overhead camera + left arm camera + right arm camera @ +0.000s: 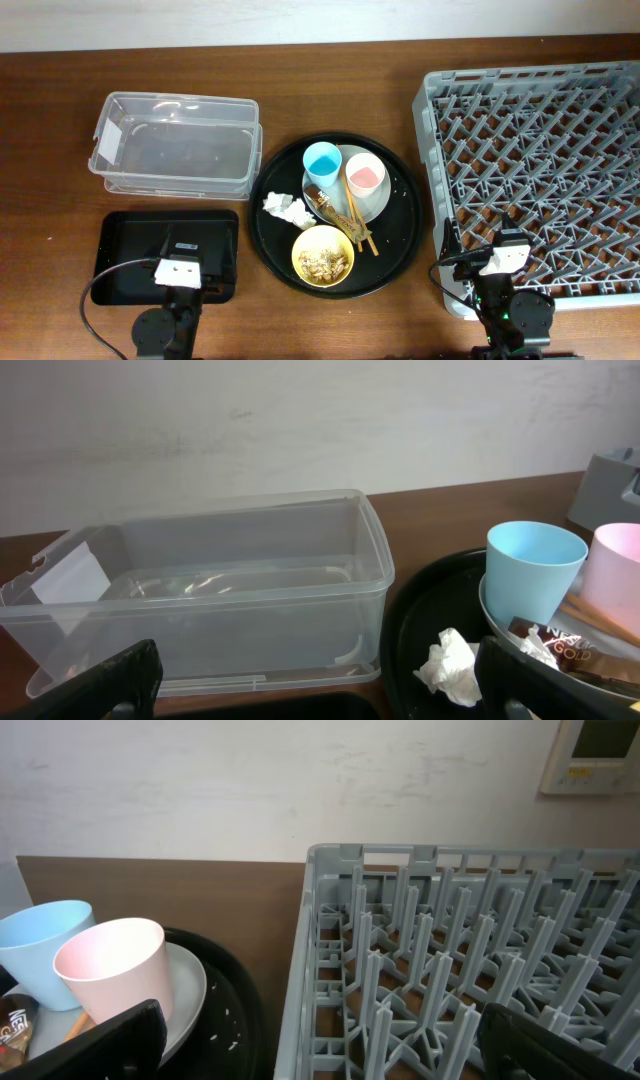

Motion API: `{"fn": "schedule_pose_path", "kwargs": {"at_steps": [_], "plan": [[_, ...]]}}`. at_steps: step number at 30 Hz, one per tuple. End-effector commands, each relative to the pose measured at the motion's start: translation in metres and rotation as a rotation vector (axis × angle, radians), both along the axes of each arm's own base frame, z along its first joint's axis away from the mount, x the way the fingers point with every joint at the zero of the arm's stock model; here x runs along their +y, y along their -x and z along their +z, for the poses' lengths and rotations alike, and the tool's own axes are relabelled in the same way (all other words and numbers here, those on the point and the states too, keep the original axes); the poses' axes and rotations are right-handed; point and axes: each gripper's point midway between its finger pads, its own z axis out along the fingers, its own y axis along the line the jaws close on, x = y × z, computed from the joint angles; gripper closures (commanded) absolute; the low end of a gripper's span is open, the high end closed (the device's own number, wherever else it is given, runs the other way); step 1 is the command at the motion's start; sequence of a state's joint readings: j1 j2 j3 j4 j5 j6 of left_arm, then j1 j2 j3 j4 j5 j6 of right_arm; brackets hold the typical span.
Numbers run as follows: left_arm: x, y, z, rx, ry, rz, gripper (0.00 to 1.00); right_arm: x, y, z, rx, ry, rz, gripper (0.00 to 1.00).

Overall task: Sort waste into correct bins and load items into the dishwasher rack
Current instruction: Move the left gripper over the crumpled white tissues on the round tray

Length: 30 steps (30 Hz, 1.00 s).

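Observation:
On the round black tray (400, 225) sit a light-blue cup (322, 160), a pink cup (365, 176), a pale plate (378, 203), brown chopsticks (356, 228), a foil wrapper (319, 196), crumpled white tissue (285, 208) and a yellow bowl (322, 256) of beige scraps. The clear tub (178, 145) is at the back left, the flat black tray (125, 245) at the front left. The grey rack (540, 160) fills the right. My left gripper (315, 680) is open and empty over the flat tray. My right gripper (320, 1040) is open and empty at the rack's front left corner.
The left wrist view shows the tub (220, 590), the tissue (448, 668), the blue cup (535, 570) and the wrapper (550, 645). The right wrist view shows both cups (110, 970) and the rack wall (330, 950). A white wall stands behind the table.

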State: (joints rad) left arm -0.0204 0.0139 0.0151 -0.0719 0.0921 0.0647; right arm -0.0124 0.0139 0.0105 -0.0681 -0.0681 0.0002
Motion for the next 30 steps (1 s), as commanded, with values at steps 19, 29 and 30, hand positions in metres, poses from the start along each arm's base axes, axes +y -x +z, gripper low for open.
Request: {"fn": "schedule_pose_path", "kwargs": {"at_steps": [19,29,30], "plan": [[-0.066,0.007,0.179,0.417,0.094,-0.391,0.01,0.001,0.0,-0.002,0.001,-0.005,0.0,0.02],[-0.069,-0.002,0.185,0.43,0.104,-0.411,0.19,0.0,0.0,-0.002,0.001,-0.005,0.0,0.02],[-0.069,-0.002,0.184,0.44,0.115,-0.408,0.28,0.0,0.0,-0.002,0.001,-0.005,0.0,0.02]]}}
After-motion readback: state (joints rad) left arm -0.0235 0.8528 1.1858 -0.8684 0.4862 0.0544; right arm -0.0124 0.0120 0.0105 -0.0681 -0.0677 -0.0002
